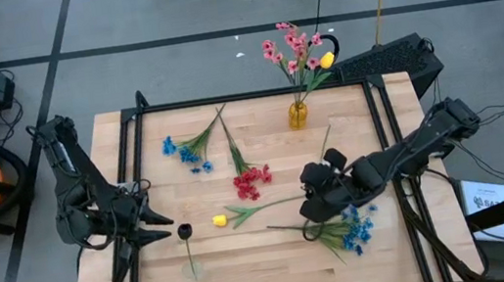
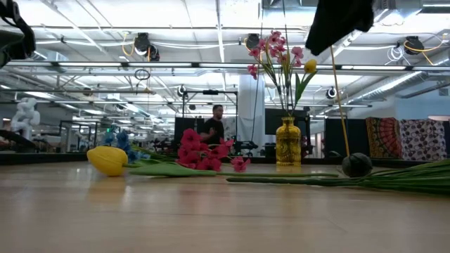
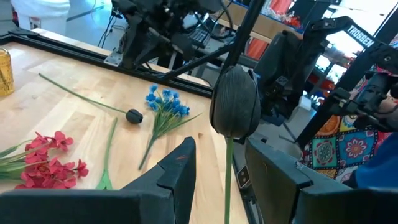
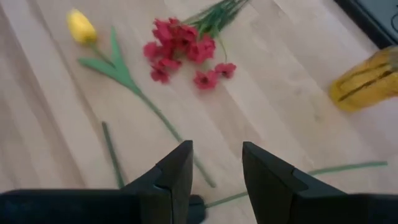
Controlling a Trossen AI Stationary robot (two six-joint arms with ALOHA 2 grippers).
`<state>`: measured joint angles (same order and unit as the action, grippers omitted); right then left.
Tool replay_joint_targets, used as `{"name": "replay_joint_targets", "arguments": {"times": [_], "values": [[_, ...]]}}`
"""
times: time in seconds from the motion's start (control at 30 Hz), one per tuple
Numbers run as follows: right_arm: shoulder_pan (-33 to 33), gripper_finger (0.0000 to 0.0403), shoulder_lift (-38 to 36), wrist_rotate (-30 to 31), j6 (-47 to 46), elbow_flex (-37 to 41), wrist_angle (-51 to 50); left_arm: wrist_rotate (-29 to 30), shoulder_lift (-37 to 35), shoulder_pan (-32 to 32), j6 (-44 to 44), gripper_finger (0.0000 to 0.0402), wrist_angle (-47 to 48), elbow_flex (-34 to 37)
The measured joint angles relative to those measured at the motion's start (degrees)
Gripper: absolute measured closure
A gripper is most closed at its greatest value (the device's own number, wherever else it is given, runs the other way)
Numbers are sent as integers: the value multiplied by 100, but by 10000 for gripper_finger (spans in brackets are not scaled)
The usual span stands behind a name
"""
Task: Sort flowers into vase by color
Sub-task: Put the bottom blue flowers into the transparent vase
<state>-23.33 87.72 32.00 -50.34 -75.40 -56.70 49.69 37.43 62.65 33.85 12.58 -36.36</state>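
Note:
An amber vase (image 1: 298, 113) at the table's far edge holds pink sprigs and a yellow bud. A blue sprig (image 1: 190, 154), a red sprig (image 1: 251, 182), a yellow tulip (image 1: 220, 222) and a second blue sprig (image 1: 349, 231) lie flat on the wood. A dark-headed flower (image 3: 235, 102) stands upright at my left gripper's (image 3: 221, 149) tips. Its thin stem (image 3: 227, 183) runs down between the open fingers, with a gap on each side. My right gripper (image 1: 323, 188) hovers open over the table's right half, tilted down. Another dark head (image 3: 134, 116) lies nearby.
Black rails (image 1: 226, 98) frame the table. In the high view the dark flower's stem ends in a pale, see-through shape (image 1: 192, 266) near the front left; I cannot tell what that is. A person (image 2: 213, 126) stands far behind the table. Bare wood lies along the near edge.

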Motion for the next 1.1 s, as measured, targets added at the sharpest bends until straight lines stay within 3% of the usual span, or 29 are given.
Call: {"name": "replay_joint_targets", "arguments": {"times": [0.27,0.47,0.7,0.87,1.1], "values": [[721,273,0,-1423,1226,889,1786,85,0,0,-6,259,268,0],[841,273,2,-2012,1206,1364,3076,851,-47,-2,28,259,737,-2],[868,273,2,-1895,974,1364,3462,1330,-351,-18,35,259,1479,-2],[949,273,2,-1145,201,1364,3948,1375,-659,-286,419,259,1782,-4],[987,273,2,-255,-553,1364,4921,752,-1010,-886,1167,259,3125,-7]]}}
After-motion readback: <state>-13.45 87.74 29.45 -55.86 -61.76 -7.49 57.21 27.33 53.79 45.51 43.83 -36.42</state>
